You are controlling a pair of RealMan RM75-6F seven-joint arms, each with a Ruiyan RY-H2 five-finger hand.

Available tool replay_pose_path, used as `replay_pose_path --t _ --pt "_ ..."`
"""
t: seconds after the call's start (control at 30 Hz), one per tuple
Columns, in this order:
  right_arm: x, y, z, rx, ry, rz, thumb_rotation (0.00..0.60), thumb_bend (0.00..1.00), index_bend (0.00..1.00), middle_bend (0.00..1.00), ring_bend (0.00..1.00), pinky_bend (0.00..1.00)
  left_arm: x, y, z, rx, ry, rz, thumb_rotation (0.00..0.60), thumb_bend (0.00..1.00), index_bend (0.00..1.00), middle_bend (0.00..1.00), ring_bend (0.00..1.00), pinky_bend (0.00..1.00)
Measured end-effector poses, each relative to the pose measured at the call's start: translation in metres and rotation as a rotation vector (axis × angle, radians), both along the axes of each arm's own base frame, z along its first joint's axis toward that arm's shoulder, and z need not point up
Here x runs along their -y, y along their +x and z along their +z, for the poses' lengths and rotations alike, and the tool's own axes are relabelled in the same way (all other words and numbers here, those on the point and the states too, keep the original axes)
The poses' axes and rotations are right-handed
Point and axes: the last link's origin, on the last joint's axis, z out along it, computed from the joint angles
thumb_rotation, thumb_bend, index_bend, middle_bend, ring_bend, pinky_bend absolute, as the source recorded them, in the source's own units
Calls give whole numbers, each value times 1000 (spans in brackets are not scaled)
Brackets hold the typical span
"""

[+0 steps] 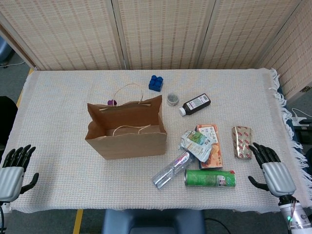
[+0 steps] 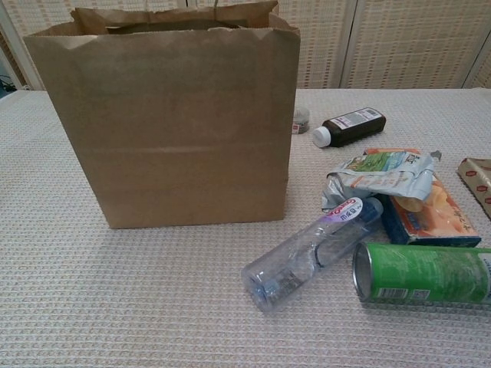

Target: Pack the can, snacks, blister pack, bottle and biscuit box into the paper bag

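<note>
The brown paper bag [image 1: 126,127] [image 2: 165,115] stands upright and open left of centre. To its right lie the clear bottle [image 1: 170,169] [image 2: 311,251], the green can [image 1: 210,178] [image 2: 422,274] on its side, the silver-green snack pouch [image 1: 195,143] [image 2: 376,178] atop the orange biscuit box [image 1: 210,146] [image 2: 426,211], and the foil blister pack [image 1: 242,142] [image 2: 477,179]. My right hand [image 1: 271,168] is open at the right edge, just below the blister pack, holding nothing. My left hand [image 1: 12,168] is open at the near left edge. The chest view shows neither hand.
A dark brown medicine bottle [image 1: 195,104] [image 2: 349,124], a small round tin [image 1: 172,99], a blue block [image 1: 156,83] and a purple piece [image 1: 111,102] lie behind the bag. The woven tablecloth's fringe [image 1: 281,105] hangs off the right side. Folding screens stand behind.
</note>
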Motion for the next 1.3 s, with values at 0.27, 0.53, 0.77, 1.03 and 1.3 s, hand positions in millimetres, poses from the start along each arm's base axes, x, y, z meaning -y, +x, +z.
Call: replay_pose_path --t 0.27,0.53,0.77,1.03,1.3 --pt "-7 19 -22 59 196 -58 600 137 0 36 11 88 0 0 0 6 -5 9 600 392 0 0 0 11" --pt "-4 31 -44 7 256 -61 600 136 35 129 87 179 0 1 -2 2 -15 1 600 390 0 0 0 11" --pt "-3 44 -67 5 301 -61 600 136 72 167 138 251 0 0 -2 11 -21 8 600 390 0 0 0 11" --pt "-4 61 -88 16 334 -51 600 137 76 189 175 266 0 -1 0 27 -20 18 600 390 0 0 0 12" --pt "-9 67 -96 3 364 -42 600 137 88 207 201 291 0 -1 0 31 -25 23 600 391 0 0 0 12"
